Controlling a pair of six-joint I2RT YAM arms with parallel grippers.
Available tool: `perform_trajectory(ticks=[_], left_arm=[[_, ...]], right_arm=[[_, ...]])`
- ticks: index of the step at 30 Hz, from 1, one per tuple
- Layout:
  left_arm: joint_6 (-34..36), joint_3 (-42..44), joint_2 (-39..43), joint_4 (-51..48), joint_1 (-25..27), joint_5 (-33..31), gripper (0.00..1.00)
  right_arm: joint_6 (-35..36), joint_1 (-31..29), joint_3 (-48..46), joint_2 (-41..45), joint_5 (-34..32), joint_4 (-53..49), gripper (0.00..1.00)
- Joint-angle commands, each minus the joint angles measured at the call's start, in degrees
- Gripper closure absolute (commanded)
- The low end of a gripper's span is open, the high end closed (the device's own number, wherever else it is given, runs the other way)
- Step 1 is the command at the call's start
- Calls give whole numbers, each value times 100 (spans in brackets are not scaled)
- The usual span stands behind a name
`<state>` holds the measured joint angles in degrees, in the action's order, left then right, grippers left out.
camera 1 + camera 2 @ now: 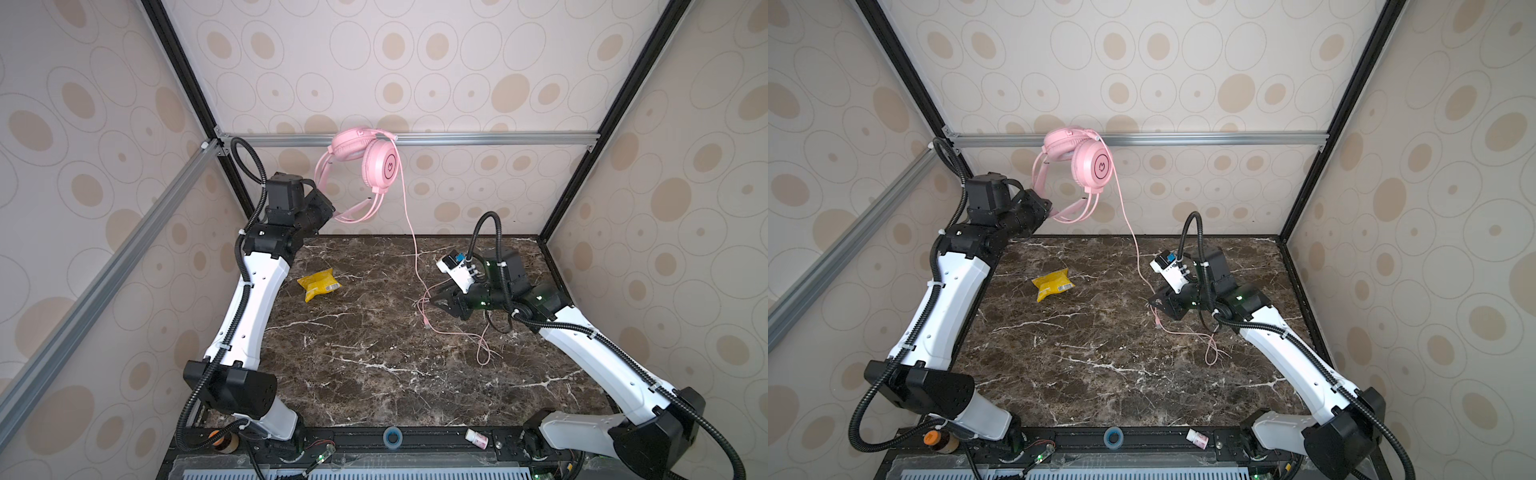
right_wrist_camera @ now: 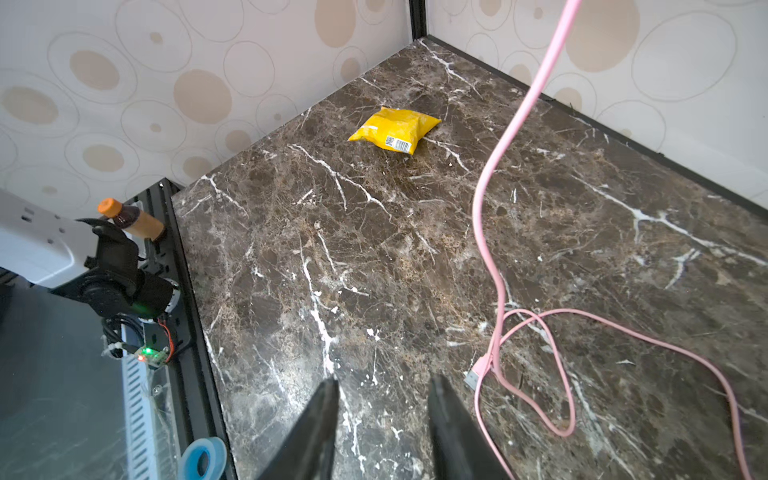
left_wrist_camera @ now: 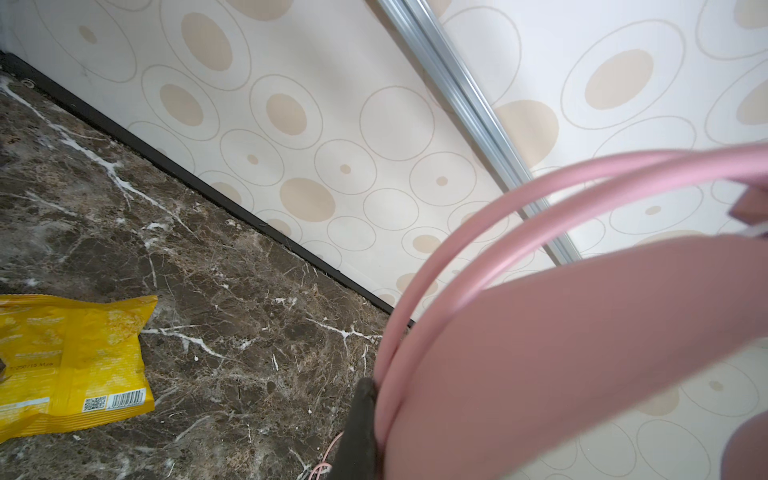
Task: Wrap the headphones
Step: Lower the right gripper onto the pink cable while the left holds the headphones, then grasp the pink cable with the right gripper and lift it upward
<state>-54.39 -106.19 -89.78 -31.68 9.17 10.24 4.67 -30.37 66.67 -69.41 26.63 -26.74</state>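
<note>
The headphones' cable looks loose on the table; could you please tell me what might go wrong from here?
1. The left gripper pinches only the thin headband of the headphones, held high; they could swing or slip.
2. The cable lies in crossed loops near its plug, well below the open, empty right gripper; pulling may knot or snag it.

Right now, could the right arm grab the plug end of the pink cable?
Probably yes: the right gripper is open but well above the plug and must first come down, with nothing between them.
</note>
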Motion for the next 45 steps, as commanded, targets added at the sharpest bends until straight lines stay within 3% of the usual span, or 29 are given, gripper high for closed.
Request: perform_trajectory(ticks=[1,6,11,24,35,45], left_arm=[[-86,-396,119,563,0,468,100],[-194,-394,153,652,-3,943,100],[-313,-367,215,749,-3,1255,100],[-472,-996,-130,508,6,1482,100],[-634,-845,-34,652,6,1559,100],[-713,-721,47,779,3,1639,100]], right_arm=[[-288,1,-416,217,-155,890,28],[120,16,-137,-172,-286,813,17],[318,144,-104,-494,-427,1087,16],[101,416,-230,-1218,429,1937,33],[22,414,-136,-1225,294,2053,37],[1,425,92,-1337,508,1964,58]])
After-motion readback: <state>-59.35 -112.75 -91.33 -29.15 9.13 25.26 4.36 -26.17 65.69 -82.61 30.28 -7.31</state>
